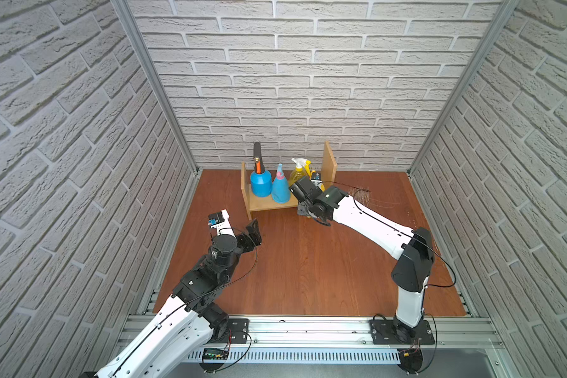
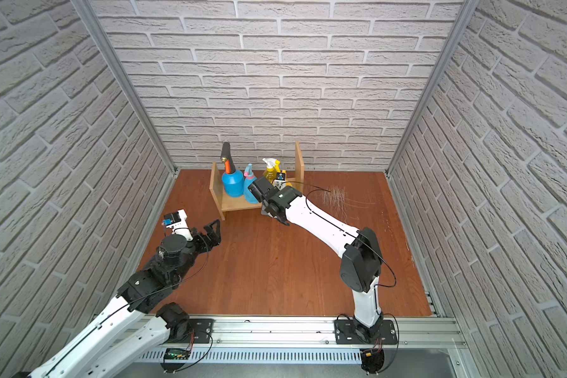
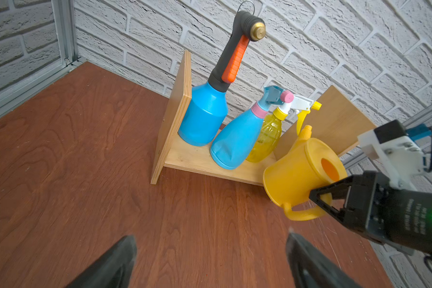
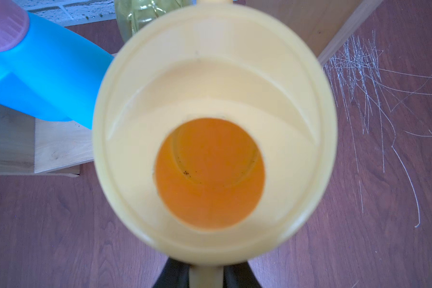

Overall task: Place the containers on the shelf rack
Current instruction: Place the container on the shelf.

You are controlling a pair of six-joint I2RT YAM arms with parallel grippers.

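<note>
The shelf rack (image 1: 265, 204) (image 2: 234, 205) (image 3: 192, 159) stands at the back of the table. On its board stand the blue pump sprayer (image 1: 261, 185) (image 2: 232, 185) (image 3: 205, 117), the blue-pink teardrop bottle (image 1: 280, 191) (image 2: 249, 188) (image 3: 237, 139) and the yellow trigger bottle (image 1: 298, 173) (image 2: 270, 170) (image 3: 267, 139). My right gripper (image 3: 317, 198) (image 4: 206, 274) is shut on the handle of the yellow watering can (image 3: 292, 174) (image 4: 210, 82), which hangs tilted at the board's right front edge. In both top views the arm hides most of the can. My left gripper (image 1: 254, 229) (image 2: 213, 227) (image 3: 210, 245) is open over bare table, well in front of the rack.
Brick-patterned walls close in the table on three sides, and the rack stands near the back one. White scratches (image 1: 362, 193) (image 4: 359, 74) mark the wood right of the rack. An aluminium rail (image 1: 308, 330) with both arm bases runs along the front edge.
</note>
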